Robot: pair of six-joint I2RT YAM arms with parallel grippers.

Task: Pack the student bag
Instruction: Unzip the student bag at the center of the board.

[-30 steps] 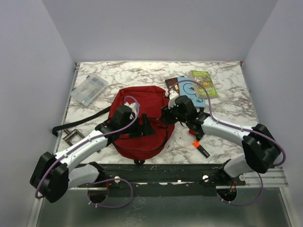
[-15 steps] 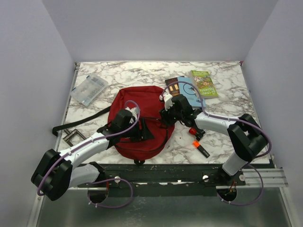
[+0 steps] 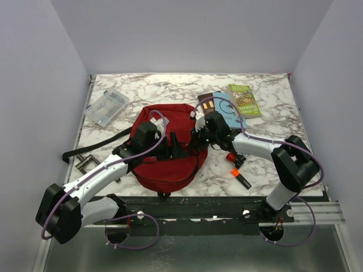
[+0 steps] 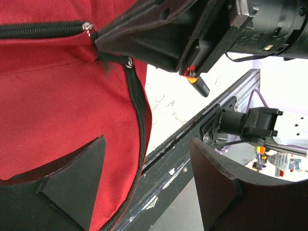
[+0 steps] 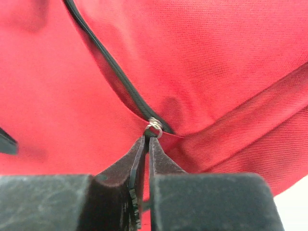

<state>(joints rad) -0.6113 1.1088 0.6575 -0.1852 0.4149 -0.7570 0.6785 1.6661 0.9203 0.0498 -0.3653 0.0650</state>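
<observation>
My right gripper [image 5: 147, 140] has just closed to a sliver and now pinches the zip pull [image 5: 154, 129] of the bag [image 3: 164, 164], which lies at the middle of the table's [image 3: 272, 122] near edge. My left gripper [image 4: 147, 144] hangs wide open and empty just above the fabric. I judge the zip can now be drawn open.

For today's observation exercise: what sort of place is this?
Likely a robot lab test cell: plain walls enclose a marble-patterned table, and two robot arms are bolted to its near rail.
</observation>
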